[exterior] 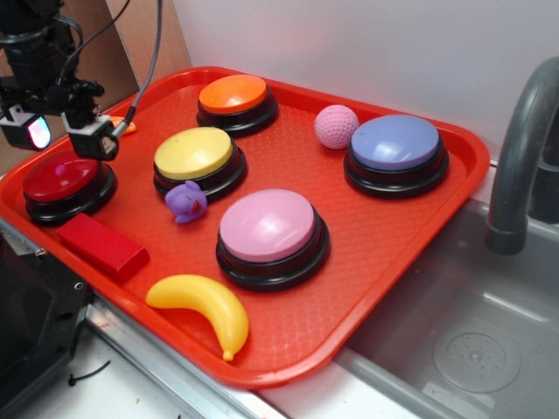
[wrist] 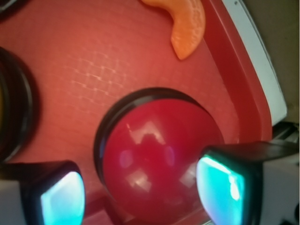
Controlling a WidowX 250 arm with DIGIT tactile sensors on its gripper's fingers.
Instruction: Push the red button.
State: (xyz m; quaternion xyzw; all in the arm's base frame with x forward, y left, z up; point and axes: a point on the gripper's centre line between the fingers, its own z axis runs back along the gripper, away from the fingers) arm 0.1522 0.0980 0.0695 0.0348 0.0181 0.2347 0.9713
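Observation:
The red button (exterior: pixel 61 177), a glossy dark-red dome on a black round base, sits at the left end of the red tray (exterior: pixel 384 236). My gripper (exterior: pixel 63 135) hangs open just above its back edge, nothing held between the pads. In the wrist view the red button (wrist: pixel 154 159) fills the lower middle, and my gripper (wrist: pixel 143 190) straddles it, one glowing cyan pad on each side. I cannot tell whether a fingertip touches the dome.
On the tray stand orange (exterior: pixel 234 94), yellow (exterior: pixel 194 154), pink (exterior: pixel 267 225) and blue (exterior: pixel 395 142) buttons, a flat red block (exterior: pixel 103 246), a purple toy (exterior: pixel 185 202), a banana (exterior: pixel 205 305), a pink ball (exterior: pixel 335 127). An orange curved piece (wrist: pixel 187 28) lies behind the gripper. Sink and faucet (exterior: pixel 520 157) at right.

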